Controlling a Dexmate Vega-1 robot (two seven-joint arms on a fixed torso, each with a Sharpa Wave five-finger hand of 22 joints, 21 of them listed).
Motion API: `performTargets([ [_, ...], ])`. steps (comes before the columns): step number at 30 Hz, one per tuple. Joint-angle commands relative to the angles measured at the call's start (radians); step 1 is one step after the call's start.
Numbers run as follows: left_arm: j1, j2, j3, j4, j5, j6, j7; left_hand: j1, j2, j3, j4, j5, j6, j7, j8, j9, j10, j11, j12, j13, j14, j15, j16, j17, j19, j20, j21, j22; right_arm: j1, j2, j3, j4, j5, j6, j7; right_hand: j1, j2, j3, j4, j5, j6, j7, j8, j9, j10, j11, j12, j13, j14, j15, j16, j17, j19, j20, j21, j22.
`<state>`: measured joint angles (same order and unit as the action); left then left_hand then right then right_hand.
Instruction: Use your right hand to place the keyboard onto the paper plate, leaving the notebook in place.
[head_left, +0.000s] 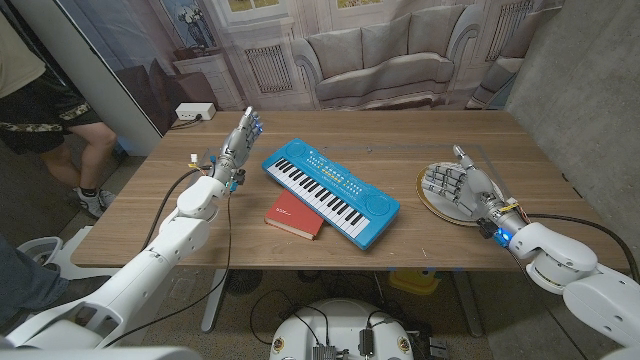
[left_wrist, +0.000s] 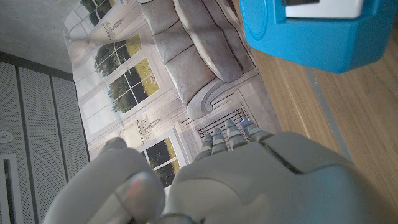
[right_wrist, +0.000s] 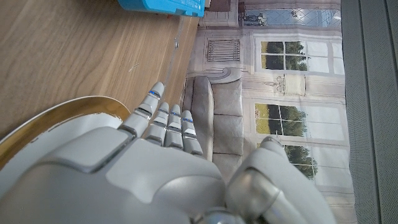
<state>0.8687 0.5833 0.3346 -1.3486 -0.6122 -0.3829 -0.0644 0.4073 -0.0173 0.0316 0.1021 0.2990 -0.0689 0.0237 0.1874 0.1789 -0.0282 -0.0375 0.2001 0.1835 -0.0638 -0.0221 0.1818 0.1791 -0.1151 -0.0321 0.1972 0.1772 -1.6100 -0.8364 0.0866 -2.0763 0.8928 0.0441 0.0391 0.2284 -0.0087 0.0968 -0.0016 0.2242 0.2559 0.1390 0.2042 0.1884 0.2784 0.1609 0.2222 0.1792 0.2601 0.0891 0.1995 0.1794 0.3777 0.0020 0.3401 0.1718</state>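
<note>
A blue toy keyboard (head_left: 331, 190) lies diagonally across the middle of the table, its near-left part overlapping a red notebook (head_left: 294, 215). My right hand (head_left: 452, 183) stands open on its edge in front of the gold-rimmed paper plate (head_left: 433, 207) at the right, holding nothing, well apart from the keyboard. In the right wrist view the plate rim (right_wrist: 59, 121) curves beside my right hand (right_wrist: 124, 168), with the keyboard's end (right_wrist: 163, 6) far off. My left hand (head_left: 241, 141) is raised open left of the keyboard, whose blue corner (left_wrist: 311, 34) appears in the left wrist view.
A white power strip (head_left: 194, 112) sits at the table's far left corner. A person's legs (head_left: 60, 140) stand beyond the table's left side. A printed sofa backdrop (head_left: 370, 50) hangs behind the far edge. Bare wood lies between keyboard and plate.
</note>
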Motion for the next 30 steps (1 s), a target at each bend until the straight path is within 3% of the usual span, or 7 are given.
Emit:
performTargets([
  [1,0.0,0.004,0.001,-0.005,0.002,0.006,-0.003,0.006,0.002,-0.005,0.0,-0.005,0.0,0.0,0.008,0.006,-0.003,0.005,0.001,0.004,0.0,0.005,0.006,0.002,-0.001,-0.033,0.001,0.002,-0.023,0.01,0.02,-0.02,0.014,-0.029,0.009,0.003,0.006,-0.005,-0.004,0.0,0.011,0.02,0.006,0.005,0.009,0.002,0.003,0.005,0.015,0.0,0.007,0.001,0.014,0.0,-0.002,0.004],
  [30,-0.007,0.002,-0.003,0.01,-0.004,-0.006,-0.017,0.007,0.004,-0.01,0.0,-0.007,-0.001,0.0,0.007,0.006,-0.004,0.003,0.001,0.004,-0.001,0.005,0.005,0.003,-0.002,-0.032,0.001,0.002,-0.074,0.011,0.079,-0.055,0.083,-0.142,0.025,0.004,0.007,-0.008,-0.006,-0.001,0.022,0.023,0.007,0.006,0.024,0.004,0.005,0.005,0.034,0.002,0.005,0.001,0.036,0.008,-0.008,0.005],
])
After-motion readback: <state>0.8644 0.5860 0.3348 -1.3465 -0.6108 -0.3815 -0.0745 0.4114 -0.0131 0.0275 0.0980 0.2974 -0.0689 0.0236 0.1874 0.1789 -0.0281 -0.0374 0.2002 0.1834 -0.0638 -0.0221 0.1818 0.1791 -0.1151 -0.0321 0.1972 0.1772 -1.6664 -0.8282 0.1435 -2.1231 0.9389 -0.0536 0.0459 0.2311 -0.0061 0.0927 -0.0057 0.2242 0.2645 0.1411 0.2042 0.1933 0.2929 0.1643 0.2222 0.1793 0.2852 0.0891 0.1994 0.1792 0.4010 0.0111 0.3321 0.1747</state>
